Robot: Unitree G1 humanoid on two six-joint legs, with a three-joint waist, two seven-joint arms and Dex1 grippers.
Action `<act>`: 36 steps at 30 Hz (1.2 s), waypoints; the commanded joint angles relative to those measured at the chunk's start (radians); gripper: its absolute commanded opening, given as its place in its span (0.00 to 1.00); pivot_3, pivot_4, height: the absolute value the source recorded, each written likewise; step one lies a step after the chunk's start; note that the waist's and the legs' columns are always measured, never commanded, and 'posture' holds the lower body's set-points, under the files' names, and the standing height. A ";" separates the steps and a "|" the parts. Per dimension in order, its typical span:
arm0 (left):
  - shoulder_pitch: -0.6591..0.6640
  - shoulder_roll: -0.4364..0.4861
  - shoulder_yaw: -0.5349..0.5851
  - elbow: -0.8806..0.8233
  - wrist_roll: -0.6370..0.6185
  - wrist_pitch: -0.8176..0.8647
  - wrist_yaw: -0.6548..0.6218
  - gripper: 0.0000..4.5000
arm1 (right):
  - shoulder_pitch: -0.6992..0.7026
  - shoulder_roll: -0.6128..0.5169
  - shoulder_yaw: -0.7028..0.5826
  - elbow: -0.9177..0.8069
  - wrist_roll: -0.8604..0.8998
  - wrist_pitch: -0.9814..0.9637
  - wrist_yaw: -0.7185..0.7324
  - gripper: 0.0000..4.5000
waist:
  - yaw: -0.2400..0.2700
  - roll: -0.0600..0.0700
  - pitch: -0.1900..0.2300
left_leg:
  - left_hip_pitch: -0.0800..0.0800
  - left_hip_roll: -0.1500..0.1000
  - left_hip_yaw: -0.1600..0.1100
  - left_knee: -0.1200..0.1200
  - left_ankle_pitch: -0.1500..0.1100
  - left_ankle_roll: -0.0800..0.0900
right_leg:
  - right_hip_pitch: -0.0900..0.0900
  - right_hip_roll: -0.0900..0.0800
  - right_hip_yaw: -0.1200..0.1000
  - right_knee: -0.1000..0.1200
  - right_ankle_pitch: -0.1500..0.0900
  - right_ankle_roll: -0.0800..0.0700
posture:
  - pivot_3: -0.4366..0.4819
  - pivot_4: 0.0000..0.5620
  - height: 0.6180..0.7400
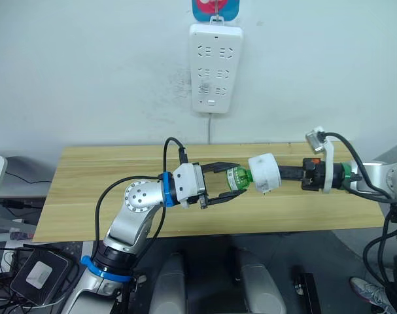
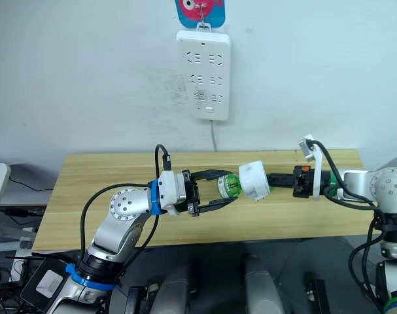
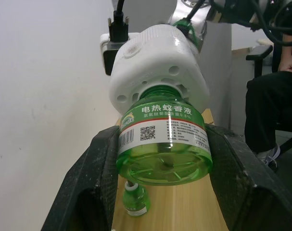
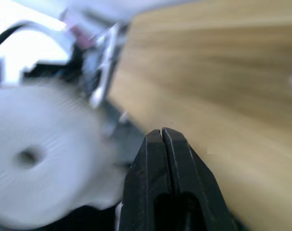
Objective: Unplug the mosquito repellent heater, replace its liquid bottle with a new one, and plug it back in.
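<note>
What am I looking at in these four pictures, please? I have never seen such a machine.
It is a humanoid robot with two arms, each ending in a two-fingered hand. Two pictures come from cameras in its head, looking down over a wooden table. The other two come from a camera on each wrist.

The left hand clamps a green bottle, which sits in a white mosquito repellent heater. The right hand, its fingers closed, meets the heater from the other side.

A second small green bottle lies on the table. A white power strip hangs on the wall. A person sits nearby.
</note>
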State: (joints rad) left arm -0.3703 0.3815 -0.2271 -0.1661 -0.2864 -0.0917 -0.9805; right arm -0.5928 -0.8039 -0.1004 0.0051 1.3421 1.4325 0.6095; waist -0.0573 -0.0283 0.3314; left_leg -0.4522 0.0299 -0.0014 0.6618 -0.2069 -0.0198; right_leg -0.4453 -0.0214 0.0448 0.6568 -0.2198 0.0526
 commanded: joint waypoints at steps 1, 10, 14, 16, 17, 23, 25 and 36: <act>-0.017 -0.003 0.021 -0.009 -0.006 0.001 0.019 0.50 | 0.024 -0.053 -0.043 -0.111 0.231 0.105 0.032 0.01 | 0.007 0.000 0.000 | 0.000 0.000 -0.001 0.000 0.000 0.000 | 0.000 0.000 0.000 0.000 0.000 0.000 | 0.36 0.58 1.00; -0.009 -0.005 0.006 -0.003 -0.002 -0.012 0.004 0.50 | -0.105 -0.089 0.083 -0.093 0.547 -0.079 -0.231 0.01 | -0.003 0.000 0.000 | 0.000 0.000 0.000 0.001 0.000 0.000 | 0.001 0.000 0.000 0.000 0.000 0.000 | 0.35 0.58 1.00; -0.006 -0.001 0.003 -0.004 -0.002 -0.017 -0.008 0.50 | -0.266 -0.021 0.097 0.054 0.400 -0.124 -0.269 0.01 | -0.006 0.000 0.000 | 0.000 0.000 0.000 0.000 0.000 0.000 | 0.000 0.001 0.000 0.000 0.000 0.000 | 0.35 0.58 1.00; -0.004 0.001 0.002 -0.007 -0.004 -0.016 -0.011 0.50 | -0.327 0.007 0.101 0.119 0.285 -0.140 -0.243 0.01 | -0.005 0.000 0.000 | 0.000 0.000 0.000 0.000 0.000 0.000 | -0.001 0.000 0.000 0.000 0.000 0.000 | 0.35 0.58 1.00; -0.001 0.002 0.001 -0.010 -0.005 -0.015 -0.013 0.50 | -0.345 0.014 0.113 0.134 0.209 -0.156 -0.220 0.01 | -0.003 0.000 0.000 | 0.000 0.000 0.000 0.000 0.000 0.000 | -0.001 0.000 0.000 0.000 0.000 0.000 | 0.36 0.58 1.00; 0.008 0.006 0.002 -0.030 -0.014 -0.004 -0.016 0.50 | -0.315 0.005 0.184 0.111 -0.078 -0.186 -0.004 0.01 | 0.007 0.000 0.000 | -0.002 0.000 0.000 -0.001 0.000 0.000 | -0.002 -0.001 -0.001 -0.001 0.003 -0.005 | 0.37 0.58 1.00; 0.008 0.007 0.004 -0.033 -0.015 -0.001 -0.014 0.50 | -0.269 -0.002 0.185 0.076 -0.114 -0.174 0.052 0.01 | 0.007 0.000 0.000 | -0.002 0.000 0.000 -0.001 0.000 0.000 | -0.001 -0.002 -0.001 0.000 0.003 -0.005 | 0.37 0.58 1.00; -0.016 -0.001 0.037 0.013 0.000 0.029 0.038 0.50 | -0.013 -0.073 0.035 -0.185 0.208 0.057 0.040 0.01 | 0.001 0.000 0.000 | -0.001 0.000 0.000 0.000 0.000 0.000 | -0.001 -0.001 -0.001 0.001 0.002 -0.004 | 0.36 0.58 1.00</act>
State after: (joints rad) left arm -0.3847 0.3873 -0.1905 -0.1348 -0.2837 -0.0496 -0.9464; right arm -0.5971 -0.8609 -0.0190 -0.1514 1.4550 1.4754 0.6735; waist -0.0563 -0.0283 0.3314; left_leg -0.4530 0.0296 -0.0013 0.6621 -0.2071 -0.0195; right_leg -0.4462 -0.0224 0.0445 0.6572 -0.2182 0.0499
